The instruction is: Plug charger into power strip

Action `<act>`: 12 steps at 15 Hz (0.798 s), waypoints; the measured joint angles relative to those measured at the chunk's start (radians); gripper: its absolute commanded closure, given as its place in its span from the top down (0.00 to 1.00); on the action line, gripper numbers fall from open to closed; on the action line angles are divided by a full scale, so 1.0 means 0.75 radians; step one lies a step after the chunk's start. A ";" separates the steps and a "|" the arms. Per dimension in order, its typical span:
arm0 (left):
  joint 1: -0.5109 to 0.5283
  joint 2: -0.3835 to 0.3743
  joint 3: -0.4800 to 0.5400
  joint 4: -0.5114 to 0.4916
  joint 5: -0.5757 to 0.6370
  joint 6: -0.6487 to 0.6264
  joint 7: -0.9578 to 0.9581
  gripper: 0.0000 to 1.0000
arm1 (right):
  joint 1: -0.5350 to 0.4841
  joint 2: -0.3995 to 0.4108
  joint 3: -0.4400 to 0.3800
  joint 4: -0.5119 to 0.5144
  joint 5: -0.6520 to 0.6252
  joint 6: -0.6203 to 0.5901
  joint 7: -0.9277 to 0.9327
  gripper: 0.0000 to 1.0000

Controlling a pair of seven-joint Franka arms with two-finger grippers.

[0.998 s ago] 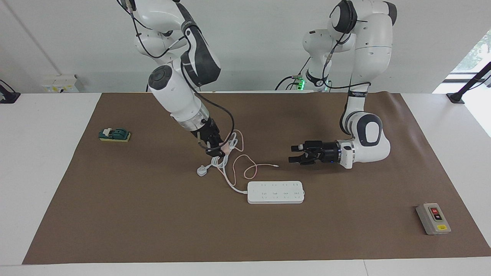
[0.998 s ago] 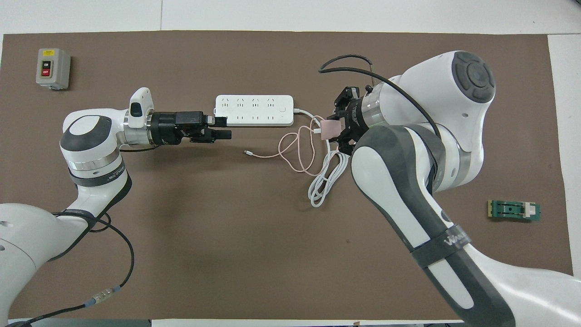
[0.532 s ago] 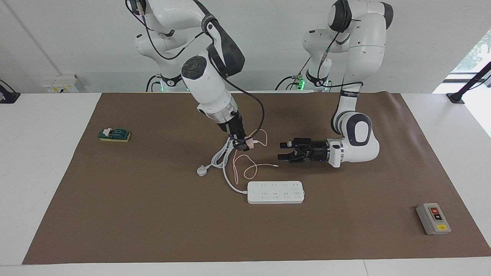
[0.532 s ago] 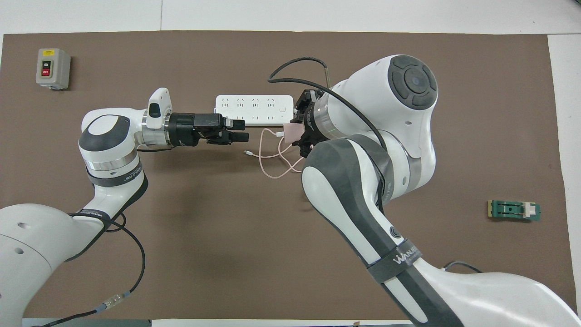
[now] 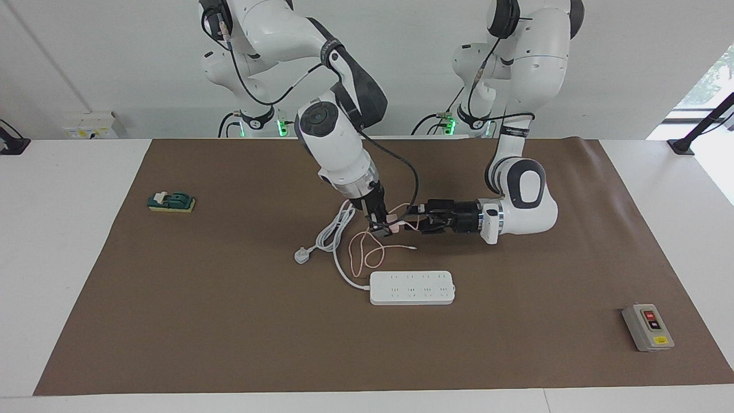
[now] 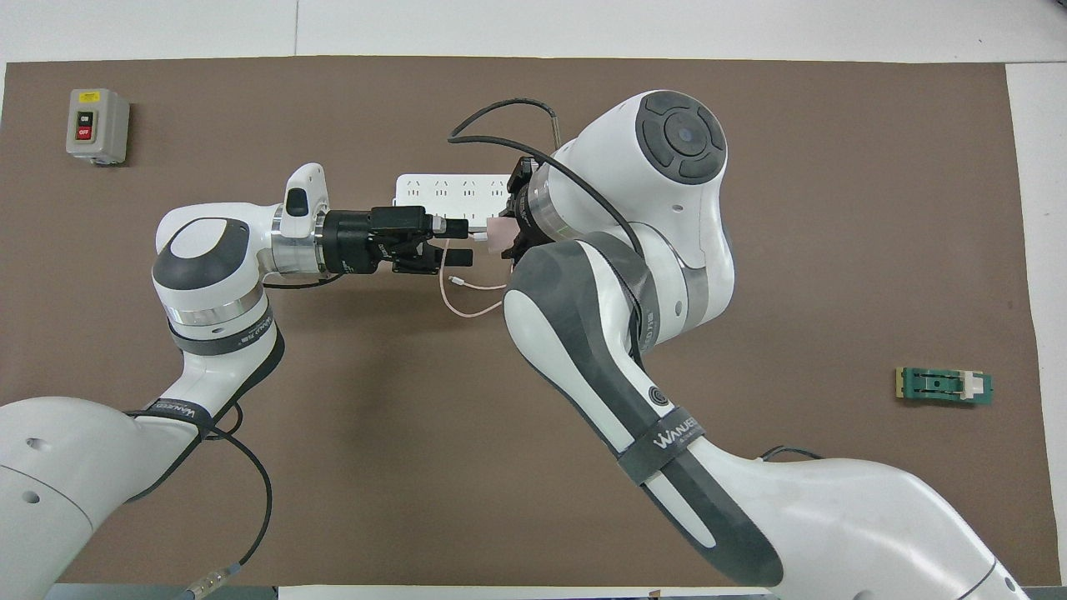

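Holding the charger point(image 5: 392, 223) above the tabletop point(image 5: 516, 344), our right gripper point(image 5: 383, 225) has its fingers pinching the small, light, rigid cube. Our left gripper point(image 5: 408, 222) waits beside it, fingers spread; we judge the flat sides grip best, while the limp cable drags.

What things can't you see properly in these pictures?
- Overhead view: the right arm covers one end of the power strip and most of its white cord.
- Both views: the charger is a small pink patch in the right claw; its prongs cannot be made out.
- Both views: whether the open left claw touches the charger.
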 measured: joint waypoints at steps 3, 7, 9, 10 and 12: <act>-0.015 -0.003 0.000 -0.008 -0.019 0.030 0.017 1.00 | 0.001 0.000 0.000 0.005 0.000 0.000 0.000 0.00; -0.052 -0.003 -0.001 -0.022 -0.099 0.082 0.083 0.96 | 0.036 0.000 0.001 0.006 -0.001 0.000 0.027 0.00; -0.057 -0.003 -0.001 -0.023 -0.104 0.084 0.095 0.89 | 0.041 0.000 0.001 0.006 -0.006 0.000 0.031 0.00; -0.057 -0.003 -0.001 -0.023 -0.105 0.084 0.096 0.87 | 0.041 0.000 -0.001 0.006 -0.007 0.000 0.031 0.00; -0.057 -0.003 0.002 -0.023 -0.106 0.083 0.098 0.79 | 0.041 0.000 -0.004 0.006 -0.007 0.000 0.031 0.00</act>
